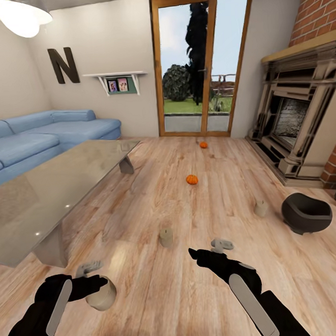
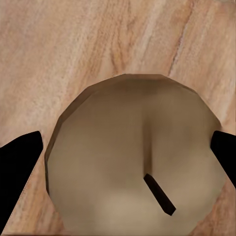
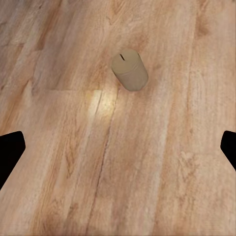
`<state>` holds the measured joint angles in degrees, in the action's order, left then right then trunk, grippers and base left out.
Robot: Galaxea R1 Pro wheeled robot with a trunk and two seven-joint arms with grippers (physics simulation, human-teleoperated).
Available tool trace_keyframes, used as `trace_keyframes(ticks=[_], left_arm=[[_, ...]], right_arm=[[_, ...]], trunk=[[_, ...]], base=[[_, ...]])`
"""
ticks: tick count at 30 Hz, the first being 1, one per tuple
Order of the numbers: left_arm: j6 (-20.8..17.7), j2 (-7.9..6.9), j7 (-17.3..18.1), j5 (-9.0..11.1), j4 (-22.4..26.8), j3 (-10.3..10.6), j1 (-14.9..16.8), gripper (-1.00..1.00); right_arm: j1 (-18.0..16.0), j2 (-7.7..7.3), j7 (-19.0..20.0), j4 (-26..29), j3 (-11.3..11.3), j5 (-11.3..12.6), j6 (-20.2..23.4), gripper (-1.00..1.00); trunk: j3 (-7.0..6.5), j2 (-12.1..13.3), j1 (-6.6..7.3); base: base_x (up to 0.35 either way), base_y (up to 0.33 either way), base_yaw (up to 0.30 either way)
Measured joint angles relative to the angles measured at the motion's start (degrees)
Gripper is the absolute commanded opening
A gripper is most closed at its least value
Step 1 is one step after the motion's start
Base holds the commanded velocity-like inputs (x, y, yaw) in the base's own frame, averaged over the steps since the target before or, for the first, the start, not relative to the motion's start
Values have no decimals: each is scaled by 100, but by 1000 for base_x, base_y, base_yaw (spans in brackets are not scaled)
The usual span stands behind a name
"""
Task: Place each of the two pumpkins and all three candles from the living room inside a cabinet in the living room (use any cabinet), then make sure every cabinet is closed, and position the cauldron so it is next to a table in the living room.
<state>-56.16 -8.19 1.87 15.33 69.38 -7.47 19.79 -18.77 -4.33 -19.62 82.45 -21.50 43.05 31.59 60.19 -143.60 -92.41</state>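
Left gripper (image 1: 92,283): grasps the nearest candle (image 1: 101,294) low over the wood floor (image 1: 160,296); the left wrist view shows its dark wick and a fingertip (image 2: 19,162) at each side.
Right gripper (image 1: 212,252): jaws spread, holding nothing; its wrist view looks down on the second candle (image 3: 129,72), standing alone.
Second candle, head view (image 1: 165,237): mid-floor, beyond both grippers.
Third candle (image 1: 261,208): farther right, near the cauldron (image 1: 306,213).
Cauldron: on the floor before the fireplace (image 1: 296,122).
Pumpkins: one (image 1: 192,179) mid-room, the other (image 1: 203,145) near the glass door (image 1: 197,63).
Glass table (image 1: 46,194): left, before the blue sofa (image 1: 43,137).
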Motion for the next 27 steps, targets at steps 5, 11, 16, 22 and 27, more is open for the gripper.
trace_keyframes(ticks=[5,11,16,22,27], left_arm=[[-2,1,0,-1,2,-3,-1,-100],[-8,4,0,8,38,8,-4,-100],[-1,13,0,-47,230,57,-30,-100],[1,19,0,-65,251,59,-33,-100],[1,19,-1,-65,251,64,-33,-100]], right_arm=[[3,6,-180,-4,-7,0,-28,100],[8,9,-229,-23,-17,-8,-32,100],[9,16,-399,-27,-25,-17,-48,100],[9,67,-438,-27,-28,-33,-49,100],[9,91,-441,-27,-26,-45,-55,100]], trunk=[[-111,7,13],[-134,9,15],[-134,8,18],[-134,8,18],[-134,9,18]], base=[[0,0,289],[1,0,289],[205,-54,289],[316,-111,290],[323,-143,252]])
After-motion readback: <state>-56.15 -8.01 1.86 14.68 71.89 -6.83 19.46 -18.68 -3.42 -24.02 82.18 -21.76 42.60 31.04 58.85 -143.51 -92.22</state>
